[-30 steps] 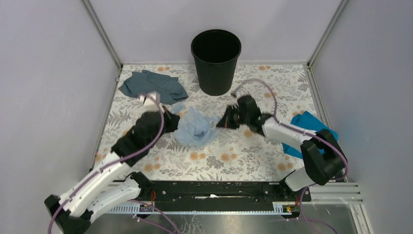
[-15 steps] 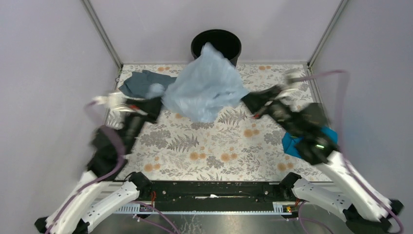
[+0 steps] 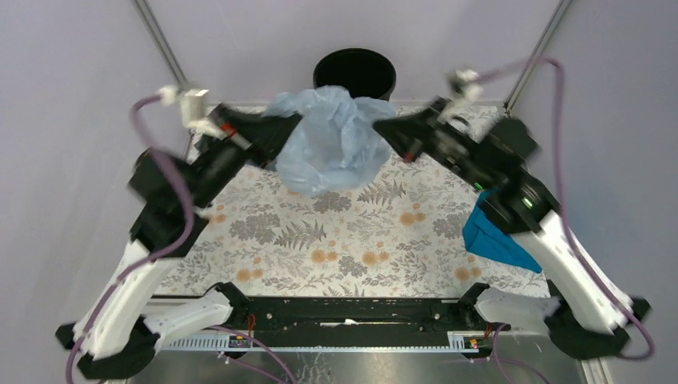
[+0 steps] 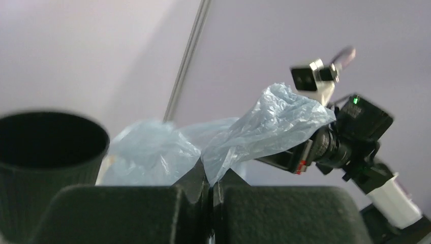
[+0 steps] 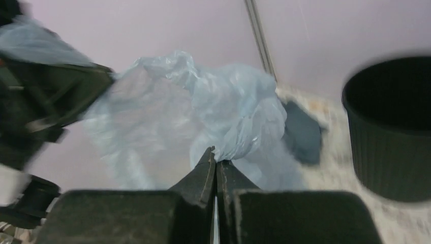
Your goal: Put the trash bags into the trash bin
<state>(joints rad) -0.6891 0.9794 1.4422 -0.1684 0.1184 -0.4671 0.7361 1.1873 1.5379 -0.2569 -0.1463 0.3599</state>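
The pale blue trash bag (image 3: 332, 140) hangs in the air between both grippers, spread wide, just in front of the round black trash bin (image 3: 354, 70) at the back. My left gripper (image 3: 292, 126) is shut on the bag's left edge. My right gripper (image 3: 381, 126) is shut on its right edge. In the left wrist view the bag (image 4: 254, 132) rises from my shut left gripper (image 4: 212, 179), with the bin (image 4: 45, 162) at the left. In the right wrist view my right gripper (image 5: 216, 162) pinches the bag (image 5: 203, 112), and the bin (image 5: 394, 127) stands at the right.
A bright blue folded piece (image 3: 492, 236) lies on the flowered table near the right wall. A dark slate-blue cloth (image 5: 303, 133) lies on the table behind the bag. Side walls stand close on both sides.
Both grippers lifted the bag off the table and rose, and the bag is now stretched open in front of the bin. Both arms swung up.
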